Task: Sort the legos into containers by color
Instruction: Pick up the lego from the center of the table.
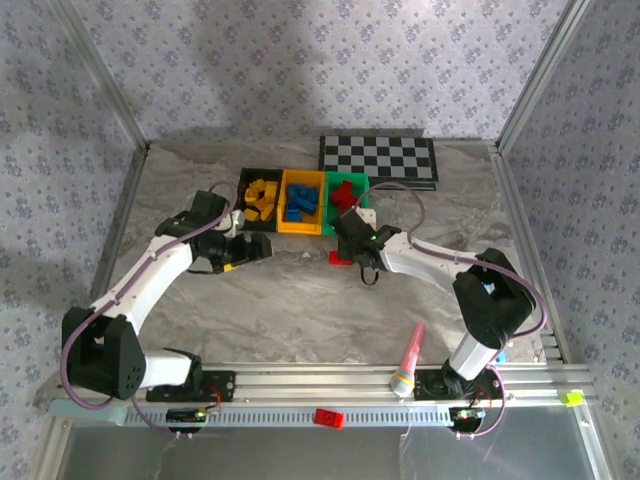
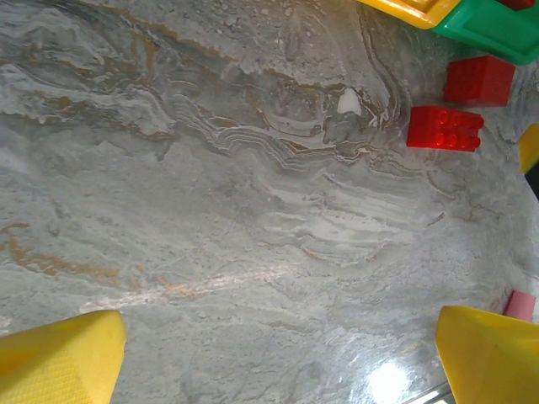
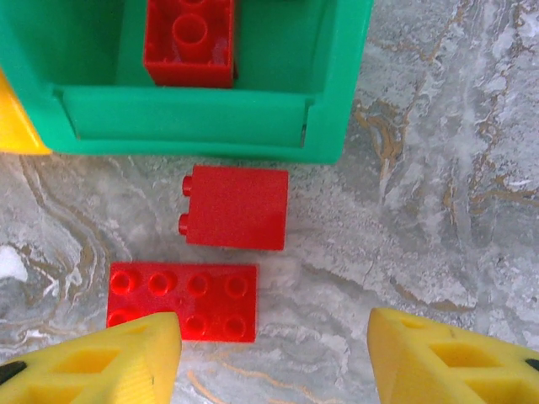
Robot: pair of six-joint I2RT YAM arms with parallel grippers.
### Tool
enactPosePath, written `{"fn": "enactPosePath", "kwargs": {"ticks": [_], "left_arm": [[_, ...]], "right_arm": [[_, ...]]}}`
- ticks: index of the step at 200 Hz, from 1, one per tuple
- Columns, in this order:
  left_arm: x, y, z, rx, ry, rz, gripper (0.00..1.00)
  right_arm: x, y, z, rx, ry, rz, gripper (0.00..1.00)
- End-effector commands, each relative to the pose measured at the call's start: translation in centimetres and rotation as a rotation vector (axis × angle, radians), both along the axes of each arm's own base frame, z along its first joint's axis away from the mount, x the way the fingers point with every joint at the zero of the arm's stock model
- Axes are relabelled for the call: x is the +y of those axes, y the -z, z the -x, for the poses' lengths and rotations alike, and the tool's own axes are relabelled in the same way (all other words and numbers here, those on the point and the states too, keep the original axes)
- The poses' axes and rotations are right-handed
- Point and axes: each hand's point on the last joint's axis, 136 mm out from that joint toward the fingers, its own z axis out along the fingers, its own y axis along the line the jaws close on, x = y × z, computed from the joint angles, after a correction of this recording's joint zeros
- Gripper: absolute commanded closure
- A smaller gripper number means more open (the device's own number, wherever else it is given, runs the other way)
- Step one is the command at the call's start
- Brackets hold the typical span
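Three containers stand side by side at the back: a black bin [image 1: 258, 198] with yellow legos, a yellow bin [image 1: 300, 203] with blue legos, and a green bin [image 1: 345, 195] with red legos. In the right wrist view, two red legos lie on the table just in front of the green bin [image 3: 210, 118]: one on its side [image 3: 236, 206] and a flat eight-stud brick [image 3: 181, 300]. My right gripper [image 3: 274, 362] hovers open over them, its left finger [image 3: 93, 362] above the flat brick's near edge. My left gripper [image 2: 278, 362] is open over bare table, left of both red legos [image 2: 445, 128].
A black-and-white checkerboard [image 1: 378, 158] lies behind the bins. A pink toy microphone rests near the right arm's base. One red brick [image 1: 328, 418] sits on the front rail. Metal frame posts and patterned walls close in the marble table [image 1: 300, 310].
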Motion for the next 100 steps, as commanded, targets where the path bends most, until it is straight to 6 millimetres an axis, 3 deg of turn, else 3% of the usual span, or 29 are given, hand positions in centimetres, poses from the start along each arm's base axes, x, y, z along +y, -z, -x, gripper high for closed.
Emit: {"fn": "enactPosePath", "kwargs": {"ticks": [1,45,47,56,100], "left_arm": [[-1.1,0.1,-0.1,-0.009,-0.002,0.014,0.06],[-2.9,0.5,0.0,-0.030,0.024,0.011,0.06],[-3.0,0.5,0.0,-0.030,0.026,0.013,0.06],[-3.2,0.6,0.0,-0.027,0.031,0.012,0.06],[-3.4,1.0,0.0,-0.019,0.050,-0.007,0.06]], "right_arm": [[0.6,0.1,-1.3,0.004,0.011,-0.029,0.38],[1.8,0.5,-2.9,0.016,-0.020,-0.041,0.38],[2.3,-0.3,-3.4,0.000,-0.022,-0.055,0.38],[2.6,-0.5,-3.9,-0.003,-0.023,-0.056,0.37],[3.1,0.7,-5.0,0.026,-0.023,-0.063,0.38]]}}
